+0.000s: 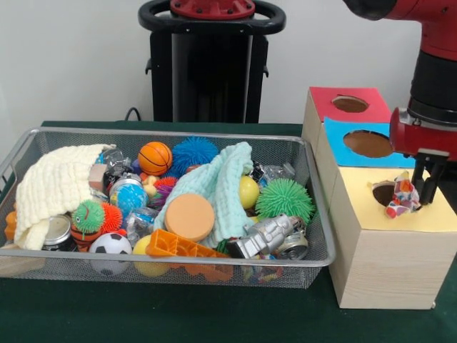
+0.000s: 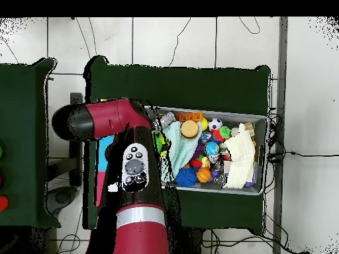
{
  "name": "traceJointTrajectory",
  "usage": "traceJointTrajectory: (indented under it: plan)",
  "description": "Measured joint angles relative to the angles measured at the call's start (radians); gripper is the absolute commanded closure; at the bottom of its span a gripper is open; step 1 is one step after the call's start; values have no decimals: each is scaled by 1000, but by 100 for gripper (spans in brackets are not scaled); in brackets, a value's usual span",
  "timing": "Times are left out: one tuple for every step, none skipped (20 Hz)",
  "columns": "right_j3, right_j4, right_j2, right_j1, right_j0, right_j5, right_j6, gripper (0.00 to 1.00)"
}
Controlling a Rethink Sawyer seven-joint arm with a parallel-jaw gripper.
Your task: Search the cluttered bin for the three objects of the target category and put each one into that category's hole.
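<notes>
Pincer [image 1: 421, 187]: clamped on a dotted white piece [image 1: 401, 198], right over the yellow box.
Hole [image 1: 384, 193]: at the piece's nine o'clock, touching.
Bin [image 1: 43, 133]: crammed with toys.

A dark green tabletop [image 1: 143, 314] stands before a plain white wall [image 1: 71, 57]; pale floor tiles [image 2: 172, 40] and loose cables [image 2: 291, 155] surround its edges.

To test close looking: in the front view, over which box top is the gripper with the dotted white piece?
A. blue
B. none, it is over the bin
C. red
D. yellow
D: the gripper and the dotted white piece sit over the yellow-topped box, beside its hole.
</notes>
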Motion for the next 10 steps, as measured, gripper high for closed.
traceJointTrajectory:
  plan:
    - [-4,1,1,2,-3,0,0,100]
    - [-7,2,2,3,-5,0,0,100]
    - [-9,2,2,4,-6,0,0,100]
    - [-14,2,2,7,-10,0,0,100]
    - [-16,2,2,8,-11,0,0,100]
    - [-18,2,2,9,-12,0,0,100]
    - [-21,1,2,10,-13,0,0,100]
    - [-24,1,2,12,-13,0,0,100]
    - [-27,1,2,13,-14,0,0,100]
    - [-29,0,2,13,-14,2,0,100]
